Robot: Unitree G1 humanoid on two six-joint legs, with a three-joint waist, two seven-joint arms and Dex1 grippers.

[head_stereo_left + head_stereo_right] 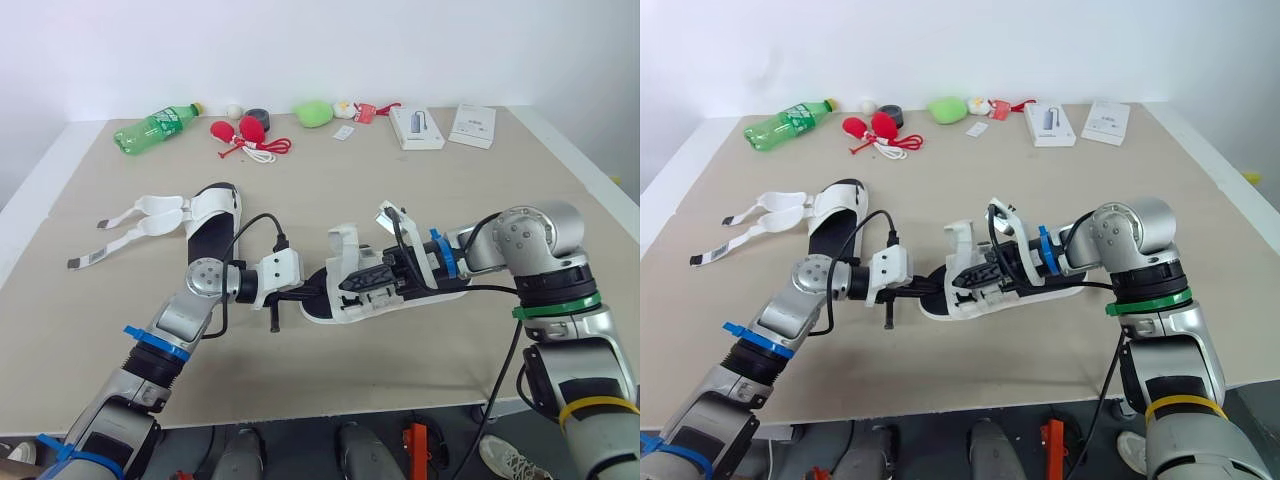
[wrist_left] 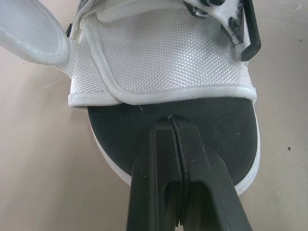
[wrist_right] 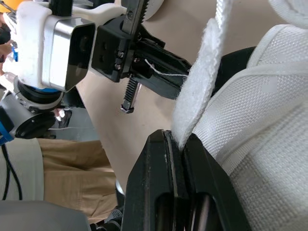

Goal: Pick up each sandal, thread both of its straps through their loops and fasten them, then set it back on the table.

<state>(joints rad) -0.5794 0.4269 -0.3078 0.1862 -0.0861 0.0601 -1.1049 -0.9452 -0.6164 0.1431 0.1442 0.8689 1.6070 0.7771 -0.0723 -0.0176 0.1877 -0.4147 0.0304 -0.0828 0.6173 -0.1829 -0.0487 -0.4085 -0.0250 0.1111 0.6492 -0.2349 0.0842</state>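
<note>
Sandal lies mid-bench on its sole, held by a strap. Left fingers are pressed together with no gap, tips down on the black footbed at the toe end, just short of the edge of the white mesh front band. Cannot tell if anything thin is caught between them. Right fingers are closed tight on a white strap, which rises from between the tips and stands upright beside the mesh upper. That strap is loose at its far end, not laid flat or fastened. The right arm comes in from the robot's right over the heel half and the left arm from the left at the toe, so the two sets of fingers face each other across the shoe.

Second sandal sits on the bench further back and to the robot's left, well apart from the held one. Its straps are undone and splayed out flat to the left.

Along the far edge of the bench, left to right: green plastic bottle on its side, red objects with a white cord, dark tape roll, green soft item, two white boxes.

A person's tan trousers show in the right wrist view, beyond the bench edge.
</note>
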